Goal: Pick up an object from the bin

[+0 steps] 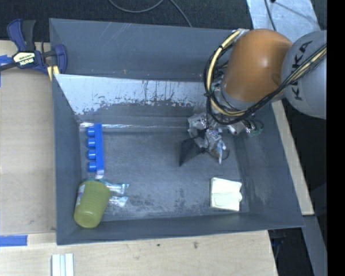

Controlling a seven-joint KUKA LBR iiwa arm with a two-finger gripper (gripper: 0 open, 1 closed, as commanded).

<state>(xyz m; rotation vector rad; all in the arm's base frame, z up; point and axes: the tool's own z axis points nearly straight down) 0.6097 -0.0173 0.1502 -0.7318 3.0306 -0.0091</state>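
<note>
Grey metal bin [66,154] seen from above, with the arm's orange-covered wrist [256,62] reaching in. All positions are given relative to the pale yellow square pad [226,193], which lies flat on the bin floor.

The gripper [210,138] hangs straight back from the pad, towards the rear wall and a little to the left. Whether it is apart or together cannot be told, as cables and metal parts crowd the tip. A dark wedge [188,152] lies at the gripper's lower-left edge, up and to the left of the pad; whether it is a loose thing or a shadow cannot be told.

Far to the left of the pad lie three further things, well apart from the gripper:
- a blue ribbed strip [94,148] in clear wrapping
- an olive-green cup [92,204] lying on its side, nearer the front wall
- a crumpled clear wrapper [118,191], just beside the cup
</note>
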